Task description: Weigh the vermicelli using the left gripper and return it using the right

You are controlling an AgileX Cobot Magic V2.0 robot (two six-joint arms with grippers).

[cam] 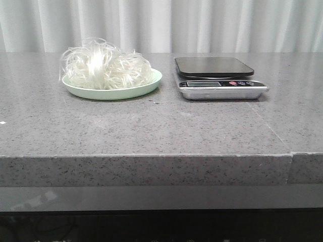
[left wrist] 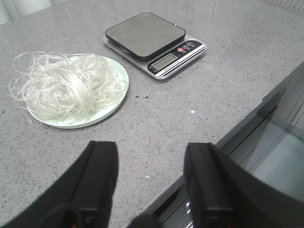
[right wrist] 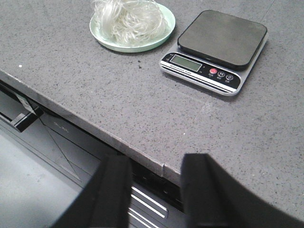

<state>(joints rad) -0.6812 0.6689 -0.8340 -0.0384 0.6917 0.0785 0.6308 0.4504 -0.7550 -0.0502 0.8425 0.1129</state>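
White vermicelli (cam: 106, 66) heaps its green plate (cam: 113, 93) beside the scale (cam: 218, 76) — both arms' jaws parted, empty.

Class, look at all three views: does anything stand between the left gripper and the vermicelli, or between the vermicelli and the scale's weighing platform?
Nothing visible does. Bare counter separates the open left gripper from the vermicelli on its green plate. The scale sits beside the plate across a bare gap, its platform bare.
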